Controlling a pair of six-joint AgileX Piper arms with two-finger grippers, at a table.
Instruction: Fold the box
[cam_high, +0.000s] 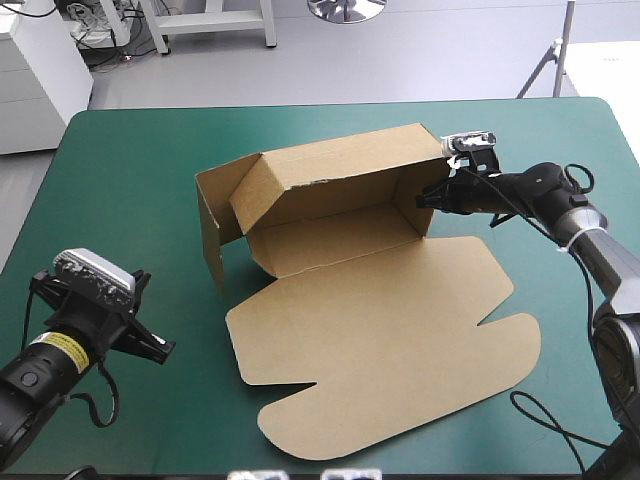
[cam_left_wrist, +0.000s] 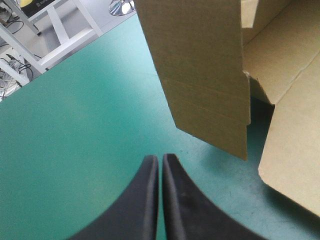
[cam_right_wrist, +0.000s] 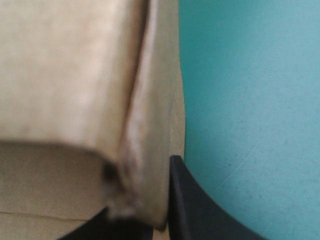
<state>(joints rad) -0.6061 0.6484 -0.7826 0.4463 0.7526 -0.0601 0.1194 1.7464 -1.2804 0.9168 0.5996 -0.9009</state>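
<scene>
The brown box lies mid-table with its back and side walls raised and its lid flat toward the front. My right gripper is at the box's right wall, shut on the box. In the right wrist view the board sits between the fingers; one black finger shows outside the wall and the other is mostly hidden. My left gripper is low near the table's front left, shut and holding nothing. In its own view the fingers meet in a point, short of the box's left flap.
The left flap stands upright at the box's left end. Bare teal-green cover lies left of the box and around the left gripper. The flat lid reaches close to the table's front edge.
</scene>
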